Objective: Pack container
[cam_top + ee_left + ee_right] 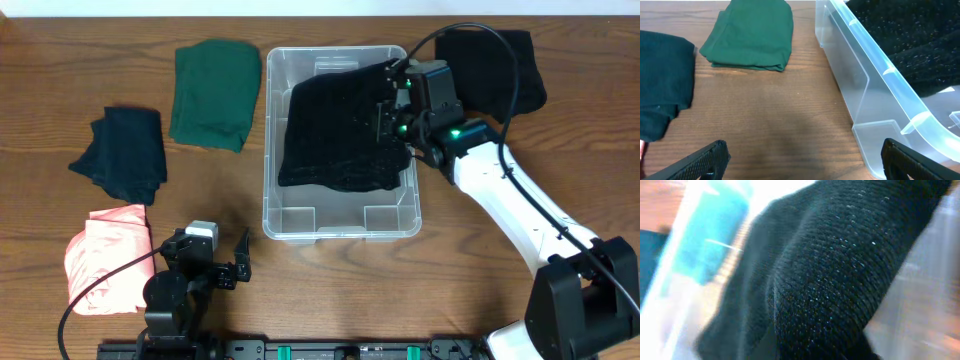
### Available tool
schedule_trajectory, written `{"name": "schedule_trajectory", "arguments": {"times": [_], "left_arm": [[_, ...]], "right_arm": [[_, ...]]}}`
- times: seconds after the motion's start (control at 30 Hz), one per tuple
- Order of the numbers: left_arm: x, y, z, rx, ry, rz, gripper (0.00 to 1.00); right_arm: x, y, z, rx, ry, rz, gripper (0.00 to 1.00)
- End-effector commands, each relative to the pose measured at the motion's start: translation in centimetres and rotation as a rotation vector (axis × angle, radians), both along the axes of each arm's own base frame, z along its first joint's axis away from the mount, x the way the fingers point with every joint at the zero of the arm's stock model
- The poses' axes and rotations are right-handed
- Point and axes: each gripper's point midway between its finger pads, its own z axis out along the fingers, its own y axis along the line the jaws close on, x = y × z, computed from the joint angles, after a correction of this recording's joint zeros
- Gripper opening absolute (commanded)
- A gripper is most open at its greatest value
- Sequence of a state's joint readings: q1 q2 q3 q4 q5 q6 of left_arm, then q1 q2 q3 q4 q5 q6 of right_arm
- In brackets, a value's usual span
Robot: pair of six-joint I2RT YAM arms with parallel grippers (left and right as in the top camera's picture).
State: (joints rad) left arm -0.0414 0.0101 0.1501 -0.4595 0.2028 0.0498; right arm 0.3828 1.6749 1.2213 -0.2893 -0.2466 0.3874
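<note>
The wooden table [330, 290] fills my overhead view, and the white right arm [520, 205] reaches across it from the near right corner towards the middle. The container [342, 234] sits just right of centre on the table with its long side running away from me. It is a clear plastic bin, and its near end shows a bare floor. A black knit garment [335, 135] takes up the far two thirds of it, spread loosely, with its right edge riding up over the bin's right rim. Beyond the bin, at the far right corner, another black cloth [500, 62] lies on the table, partly under the arm's cable. Left of the bin, close beside its far corner but not touching it, lies a folded green garment [213, 93]. Further left is a crumpled dark garment [125, 150], and nearer to me a folded pink garment [108, 255] at the left edge. The right gripper [392, 115] sits at the bin's right rim, down in the knit, with its jaws closed on a fold of it. My right wrist camera shows little but that black knit [840, 280] bunched right up against the lens, hiding the fingers. The left gripper [210, 255] hovers above the table near the front edge, between the pink garment and the bin. Its jaws are spread wide with nothing between them, and from its camera I see bare wood and the bin's clear wall [860, 85].
</note>
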Motion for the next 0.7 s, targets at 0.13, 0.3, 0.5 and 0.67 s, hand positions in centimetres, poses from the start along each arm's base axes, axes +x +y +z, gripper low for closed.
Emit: {"name": "schedule_trajectory", "arguments": {"times": [0.13,0.3,0.5,0.67], "left_arm": [[0.0,0.1,-0.8,0.007,0.011,0.001,0.98],[0.0,0.1,-0.8,0.007,0.011,0.001,0.98],[0.0,0.1,-0.8,0.007,0.011,0.001,0.98],[0.0,0.1,-0.8,0.007,0.011,0.001,0.98]], "right_arm": [[-1.1,4.9,8.8,0.279,-0.143,0.193,0.01],[-3.3,5.2,12.8,0.364,-0.15,0.23,0.01],[-4.2,5.1,14.0,0.423,-0.111,0.215,0.01],[-4.0,5.3,9.1,0.395,0.027,0.19,0.01]]}}
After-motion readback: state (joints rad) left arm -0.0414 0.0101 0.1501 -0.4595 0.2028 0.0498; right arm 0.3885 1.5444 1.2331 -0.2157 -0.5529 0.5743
